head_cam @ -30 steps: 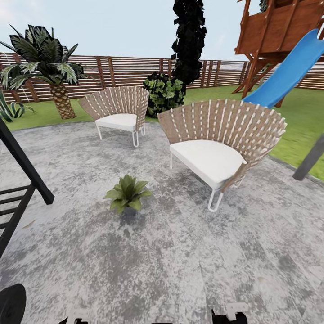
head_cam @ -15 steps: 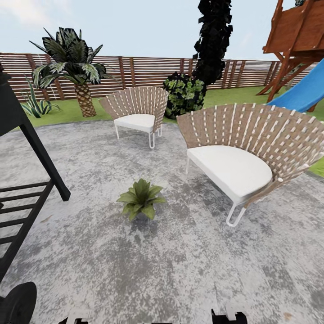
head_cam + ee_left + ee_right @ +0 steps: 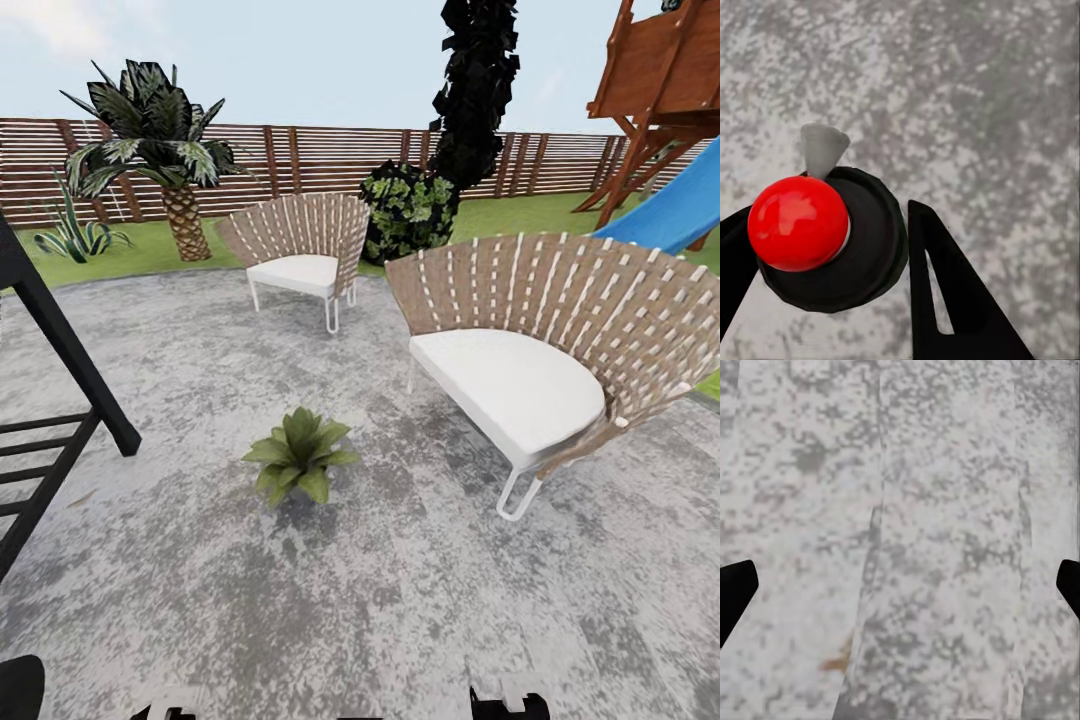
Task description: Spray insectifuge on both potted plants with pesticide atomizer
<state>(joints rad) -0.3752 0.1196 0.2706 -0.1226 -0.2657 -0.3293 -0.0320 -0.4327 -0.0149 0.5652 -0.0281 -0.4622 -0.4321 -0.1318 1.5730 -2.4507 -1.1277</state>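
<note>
Two fan-backed woven brown chairs with white cushions: near one (image 3: 530, 370) at the patio's right side, far one (image 3: 300, 255) toward its back edge. Scaly-trunked palm (image 3: 160, 150) and spiky striped agave (image 3: 75, 235) beyond the back left edge. Blue slide (image 3: 670, 215), back right.

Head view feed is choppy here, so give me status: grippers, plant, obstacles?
Right gripper open, empty. Left gripper holding a red-topped black object. One potted plant on the patio ahead. Near chair right of it, black frame left.
</note>
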